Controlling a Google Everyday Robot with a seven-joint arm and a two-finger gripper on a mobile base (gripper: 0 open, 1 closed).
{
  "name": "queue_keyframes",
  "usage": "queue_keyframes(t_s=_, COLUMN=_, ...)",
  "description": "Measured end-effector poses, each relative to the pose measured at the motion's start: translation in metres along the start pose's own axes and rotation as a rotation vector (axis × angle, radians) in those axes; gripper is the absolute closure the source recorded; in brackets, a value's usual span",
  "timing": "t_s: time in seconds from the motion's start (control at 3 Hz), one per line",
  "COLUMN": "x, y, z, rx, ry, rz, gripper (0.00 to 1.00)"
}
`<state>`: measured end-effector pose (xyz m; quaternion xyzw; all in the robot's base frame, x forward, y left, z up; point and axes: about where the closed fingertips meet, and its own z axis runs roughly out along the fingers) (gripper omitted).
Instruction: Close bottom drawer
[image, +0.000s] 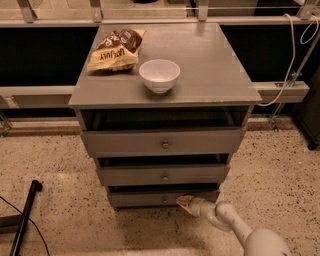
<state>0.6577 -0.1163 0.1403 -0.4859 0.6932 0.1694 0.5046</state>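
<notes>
fingers pressed together, touching bottom drawer front.

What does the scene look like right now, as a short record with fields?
bottom drawer: not fully shut, dark gap above its front
gripper: low at that drawer's front, just right of its knob
middle drawer: partly open
top drawer: partly open, furthest out
cabinet top: white bowl, chip bag
</notes>
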Motion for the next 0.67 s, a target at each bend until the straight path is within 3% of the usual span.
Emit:
queue_keyframes(t_s=0.33, x=0.02, y=0.013, z=-0.004, rx=0.002, ry=0.052, rz=-0.018, gripper=1.0)
queue_keyframes(t_s=0.67, x=0.032, y=0.041, z=-0.032, rx=-0.016, ry=0.031, rz=0.004, gripper=1.0)
